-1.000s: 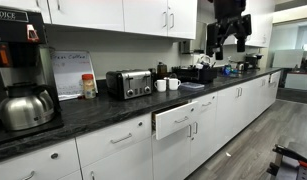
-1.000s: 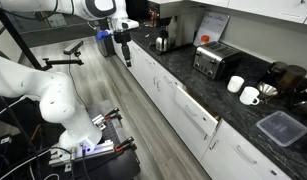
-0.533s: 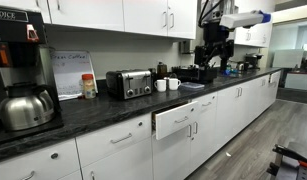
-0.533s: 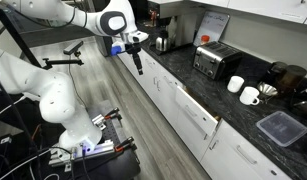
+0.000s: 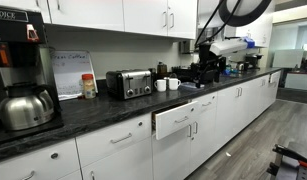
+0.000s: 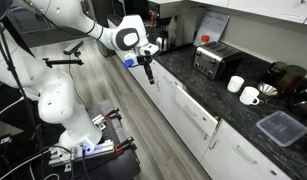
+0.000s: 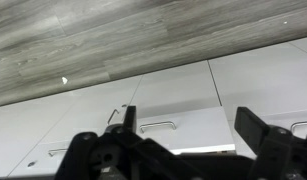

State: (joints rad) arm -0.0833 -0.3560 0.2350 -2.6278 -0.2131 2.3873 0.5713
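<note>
My gripper (image 6: 148,72) hangs open and empty in front of the white lower cabinets, out over the wood floor. In an exterior view the gripper (image 5: 206,70) shows at countertop height, beyond the partly pulled-out white drawer (image 5: 179,118). In the wrist view the gripper (image 7: 192,113) has its two black fingers spread wide, and between them I see the drawer front (image 7: 198,128) with its metal handle (image 7: 158,126). The drawer (image 6: 198,113) stands ajar below the dark countertop (image 6: 223,100), some way further along the cabinets from the gripper.
A toaster (image 5: 129,83), two white mugs (image 5: 167,84), a coffee machine (image 5: 15,55) and a steel kettle (image 5: 25,108) stand on the counter. A clear lidded tray (image 6: 283,127) lies by the mugs (image 6: 243,91). Upper cabinets (image 5: 143,15) hang above.
The arm has swung along the cabinet front toward the ajar drawer and come down lower. The gripper has stayed open and empty.
</note>
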